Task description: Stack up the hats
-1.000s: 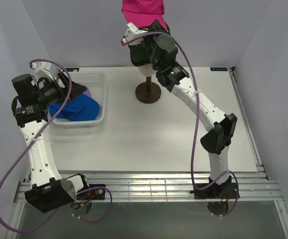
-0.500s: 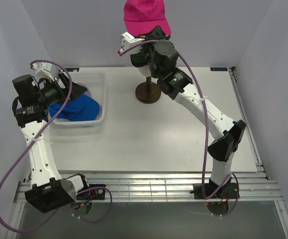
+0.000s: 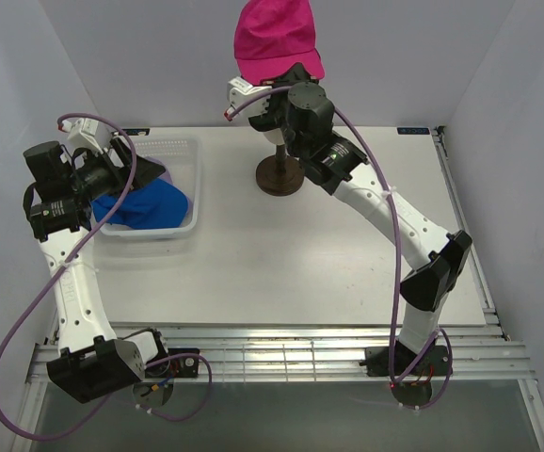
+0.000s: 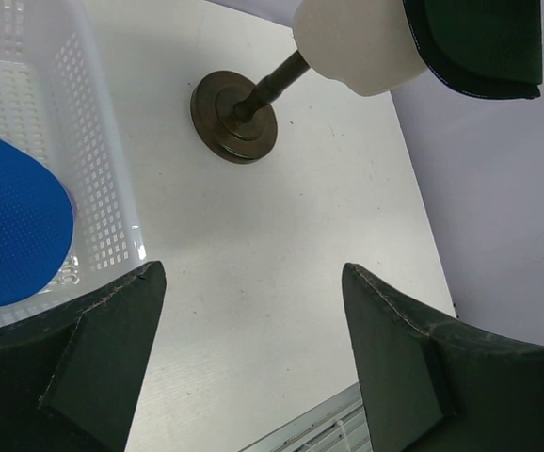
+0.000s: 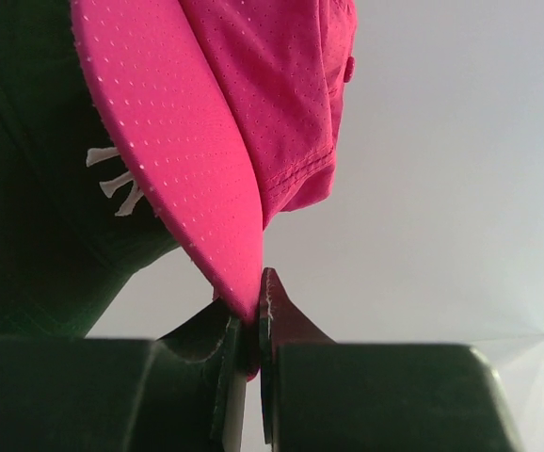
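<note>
the right arm (image 3: 385,212) has drawn back, its elbow swung toward the right edge of the counter (image 3: 281,264), and the pink hat (image 3: 274,38) sits slightly lower than before. the right claw (image 5: 253,325) pinches the pink brim, just above the green hat (image 5: 37,217) on the head form (image 4: 357,47). the left claw (image 4: 249,282) hangs open, unmoved, by the basket (image 3: 185,149) holding the blue hat (image 3: 145,202).

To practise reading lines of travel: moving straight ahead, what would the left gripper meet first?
The left gripper would probably meet bare table, between the basket and the stand; depth is unclear.
</note>
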Controlling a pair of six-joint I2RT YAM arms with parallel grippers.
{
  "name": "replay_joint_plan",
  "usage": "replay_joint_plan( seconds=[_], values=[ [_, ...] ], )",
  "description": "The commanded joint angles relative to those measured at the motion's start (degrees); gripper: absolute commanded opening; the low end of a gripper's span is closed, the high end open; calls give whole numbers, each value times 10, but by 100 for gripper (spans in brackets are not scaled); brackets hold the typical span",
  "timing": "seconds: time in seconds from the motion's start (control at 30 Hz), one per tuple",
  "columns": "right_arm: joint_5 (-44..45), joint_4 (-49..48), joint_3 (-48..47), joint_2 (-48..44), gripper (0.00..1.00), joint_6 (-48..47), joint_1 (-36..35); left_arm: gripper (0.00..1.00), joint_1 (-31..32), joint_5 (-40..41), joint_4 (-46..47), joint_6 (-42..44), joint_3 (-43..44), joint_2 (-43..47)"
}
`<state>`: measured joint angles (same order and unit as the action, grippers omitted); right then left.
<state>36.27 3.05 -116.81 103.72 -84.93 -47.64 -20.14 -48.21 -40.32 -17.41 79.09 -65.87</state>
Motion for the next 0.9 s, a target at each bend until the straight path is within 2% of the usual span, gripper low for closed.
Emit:
replay_joint_plan(
  seconds=[0.0, 0.6, 0.87],
  values=[
    [11, -20, 5, -14, 8, -12, -1, 85, -2, -19, 9, 10, -6, 21],
    [-10, 21, 64, -70, 8, -2, -1, 84, -2, -40, 22, 10, -16, 9],
    [-17, 1, 73, -76, 8, -2, -1, 82, 14, -43, 24, 11, 40, -33]
  ],
)
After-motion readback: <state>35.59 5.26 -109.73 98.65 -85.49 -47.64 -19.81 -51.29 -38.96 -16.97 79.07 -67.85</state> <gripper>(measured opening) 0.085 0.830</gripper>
